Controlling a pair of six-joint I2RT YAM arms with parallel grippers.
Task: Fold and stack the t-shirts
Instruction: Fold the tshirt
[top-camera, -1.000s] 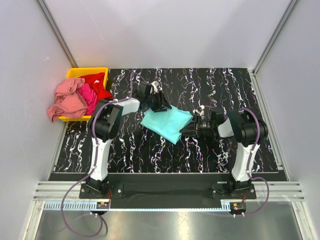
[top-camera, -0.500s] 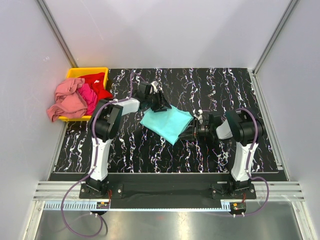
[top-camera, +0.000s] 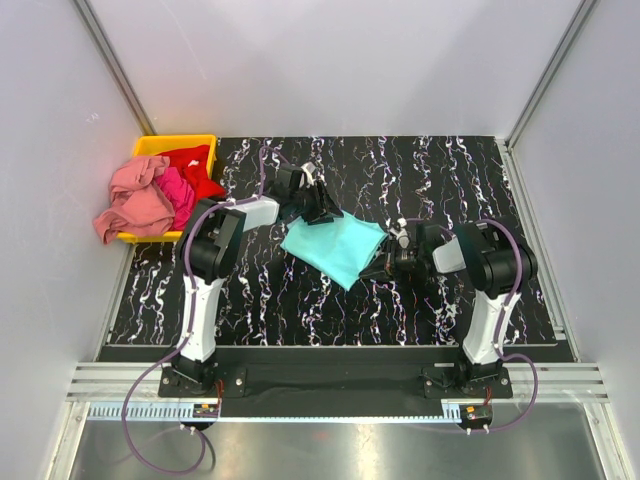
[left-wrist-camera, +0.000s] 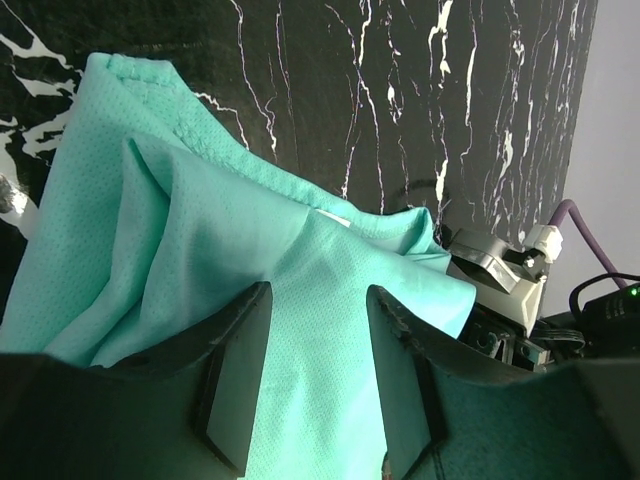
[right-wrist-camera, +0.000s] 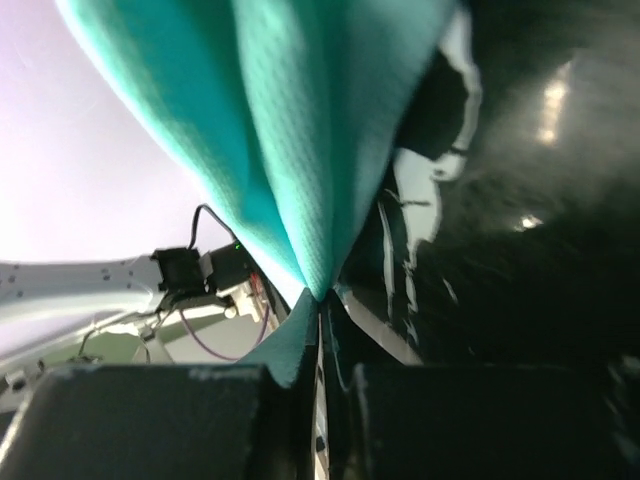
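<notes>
A turquoise-teal t-shirt (top-camera: 335, 247) lies folded on the black marbled table (top-camera: 300, 300). My left gripper (top-camera: 322, 210) stands open at its far left corner. In the left wrist view the teal t-shirt (left-wrist-camera: 200, 230) fills the gap between the two spread fingers (left-wrist-camera: 235, 385), and nothing is pinched. My right gripper (top-camera: 383, 263) is at the shirt's right edge, shut on a pinch of the teal cloth (right-wrist-camera: 300, 130) that rises in a peak from the closed fingertips (right-wrist-camera: 322, 308). The salmon pink (top-camera: 135, 195), magenta (top-camera: 178, 190) and red (top-camera: 195, 165) t-shirts are heaped at the back left.
A yellow bin (top-camera: 170, 143) at the table's back left corner holds the heaped shirts, and the pink one hangs over its left rim. Grey walls close in the table on three sides. The right arm's wrist (left-wrist-camera: 495, 270) shows beyond the shirt in the left wrist view.
My right gripper has shut on the teal shirt's right edge and shifted slightly. The left arm and the shirt's body have stayed where they were.
</notes>
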